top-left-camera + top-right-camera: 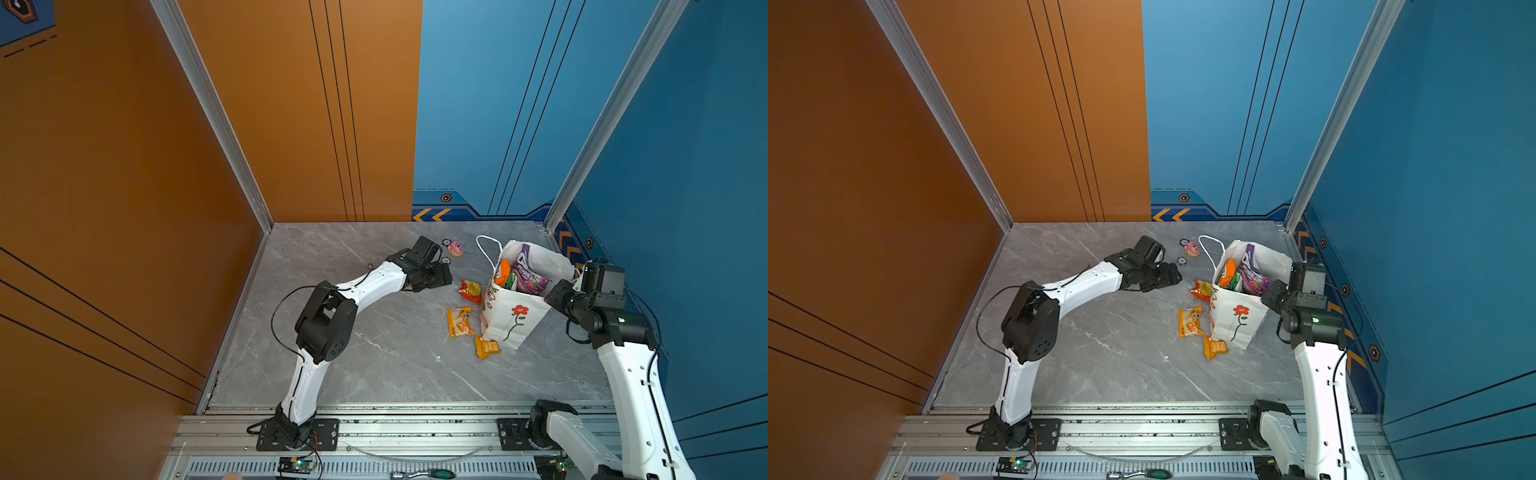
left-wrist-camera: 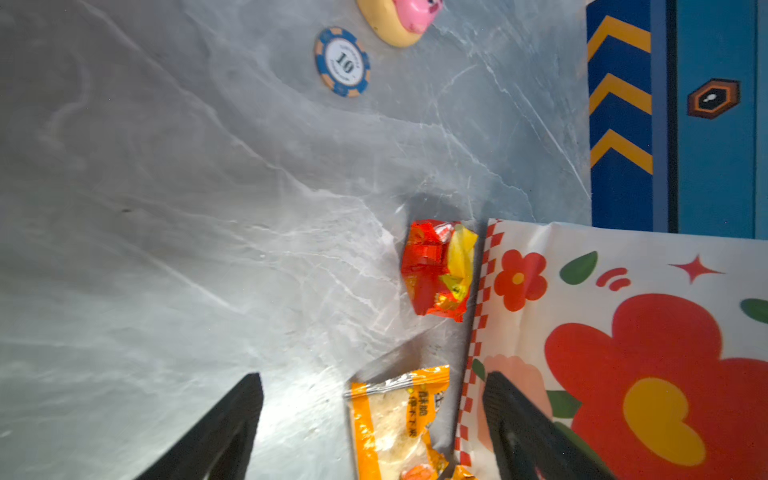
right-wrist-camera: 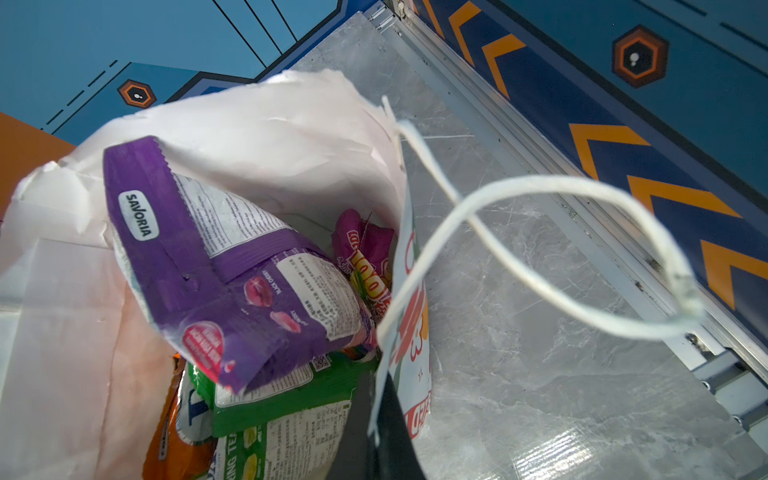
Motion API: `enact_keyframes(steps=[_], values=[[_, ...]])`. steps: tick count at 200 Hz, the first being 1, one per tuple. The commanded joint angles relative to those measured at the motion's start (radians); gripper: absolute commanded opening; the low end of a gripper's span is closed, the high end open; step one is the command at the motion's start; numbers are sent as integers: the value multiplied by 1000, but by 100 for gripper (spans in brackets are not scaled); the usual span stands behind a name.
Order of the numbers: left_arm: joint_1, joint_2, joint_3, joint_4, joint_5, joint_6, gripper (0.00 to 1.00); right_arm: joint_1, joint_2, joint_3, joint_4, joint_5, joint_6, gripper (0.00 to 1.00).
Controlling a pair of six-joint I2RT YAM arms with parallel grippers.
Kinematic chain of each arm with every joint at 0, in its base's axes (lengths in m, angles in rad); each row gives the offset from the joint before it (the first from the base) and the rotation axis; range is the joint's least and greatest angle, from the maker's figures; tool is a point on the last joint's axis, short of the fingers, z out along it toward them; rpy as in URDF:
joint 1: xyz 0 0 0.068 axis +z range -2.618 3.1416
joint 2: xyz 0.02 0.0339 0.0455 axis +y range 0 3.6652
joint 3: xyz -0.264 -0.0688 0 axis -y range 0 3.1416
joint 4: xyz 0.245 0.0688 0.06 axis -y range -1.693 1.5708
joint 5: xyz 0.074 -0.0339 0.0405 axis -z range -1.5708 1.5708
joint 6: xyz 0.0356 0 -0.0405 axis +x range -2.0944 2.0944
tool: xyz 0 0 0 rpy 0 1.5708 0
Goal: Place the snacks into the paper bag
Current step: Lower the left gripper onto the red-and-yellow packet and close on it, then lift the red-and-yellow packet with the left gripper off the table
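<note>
Grey marble-patterned tabletop [image 1: 374, 365], walled in orange and blue.

White paper carrier bag [image 1: 509, 332] stands upright at right-centre of the table in both top views, mouth open. A red flower is printed on its front and one white cord handle [image 3: 540, 187] loops outward.

Right gripper [image 1: 552, 292] is at the bag's right rim. In the wrist view a dark finger [image 3: 390, 419] lies against the inner side of the bag wall; jaws together, clamped on the paper.

Left gripper [image 1: 442, 275] sits left of the bag, clear of it. Fingers [image 2: 216, 432] are spread wide with nothing between them.

Inside the bag:
- a large glossy purple packet [image 3: 208, 270] on top, tilted
- a green packet [image 3: 291, 395] and an orange packet [image 1: 504, 270] under and beside it

On the table:
- a crumpled red-and-yellow packet [image 1: 471, 292], just beside the bag's left wall
- an orange packet with a clear window [image 1: 459, 322], near the bag's front-left corner
- a small orange packet [image 1: 487, 347], at the bag's front foot

Pink toy figure [image 1: 456, 248] sits behind the left gripper, with a blue-and-white chip marked 10 [image 2: 341, 61] just beside it.
</note>
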Motion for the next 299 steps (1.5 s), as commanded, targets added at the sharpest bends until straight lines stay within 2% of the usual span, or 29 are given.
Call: enact_keyframes(steps=[1, 60, 84, 155, 187, 238, 269, 299], values=[[-21, 35, 73, 36, 66, -41, 85, -11, 6, -10, 45, -13, 0, 0], [-49, 201, 208, 41, 99, -75, 83, -9, -4, -20, 55, -34, 0, 0], [-59, 244, 240, 33, 97, -78, 80, -10, -9, -23, 59, -44, 2, 0], [-71, 338, 310, 11, 113, -87, 60, -7, -17, -27, 68, -60, 3, 0], [-73, 359, 331, 11, 131, -93, 39, -8, -18, -31, 71, -71, 3, 0], [-58, 323, 250, 56, 115, -112, 14, -4, -24, -31, 71, -72, 2, 0], [-47, 260, 156, 109, 80, -108, 6, -2, -24, -29, 71, -72, 2, 0], [-32, 186, 46, 157, 37, -97, 4, -2, -24, -25, 71, -72, 2, 0]])
